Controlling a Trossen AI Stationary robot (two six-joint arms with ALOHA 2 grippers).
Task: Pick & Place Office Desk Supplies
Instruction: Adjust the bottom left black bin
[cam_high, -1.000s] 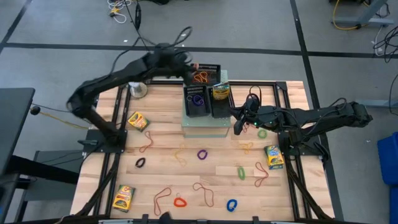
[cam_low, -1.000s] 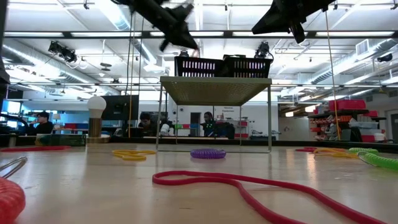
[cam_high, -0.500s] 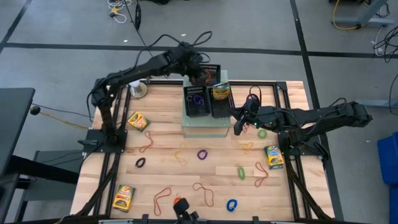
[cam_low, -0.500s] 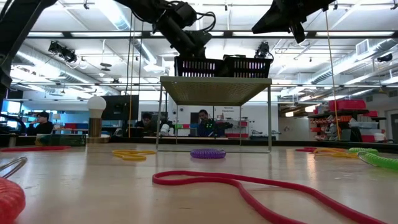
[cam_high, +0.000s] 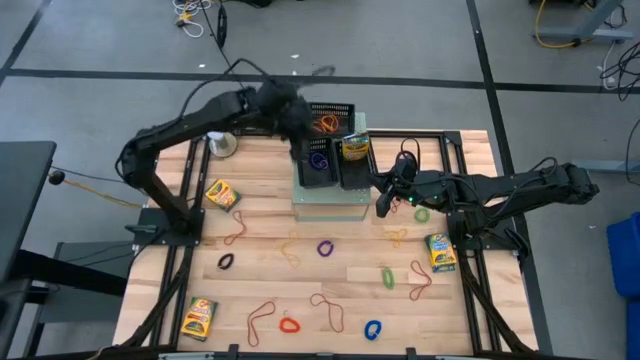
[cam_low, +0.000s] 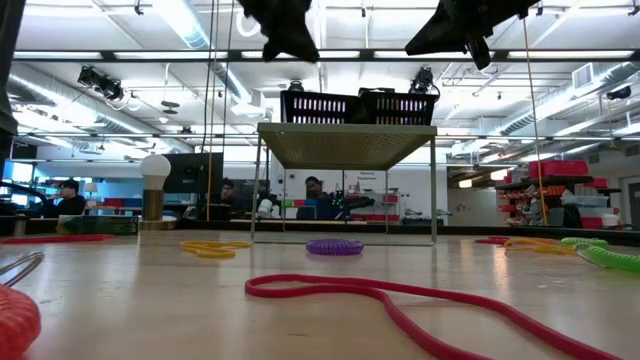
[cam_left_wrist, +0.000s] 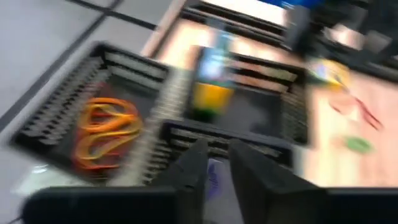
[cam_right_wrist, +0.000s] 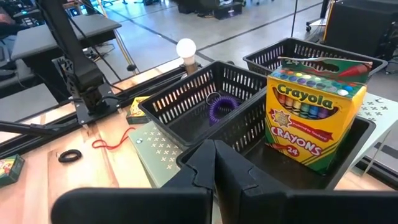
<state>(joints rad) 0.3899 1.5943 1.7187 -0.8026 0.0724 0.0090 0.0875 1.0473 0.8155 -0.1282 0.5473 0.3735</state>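
Rubber bands (cam_left_wrist: 102, 127) in far-left tray (cam_left_wrist: 59, 99); left gripper (cam_high: 292, 118) above, jaws slightly apart, empty; right gripper (cam_right_wrist: 213, 163) jaws together

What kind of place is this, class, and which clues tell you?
Probably a robotics lab: a table on a metal frame, open ceiling ducts, and people at desks behind.
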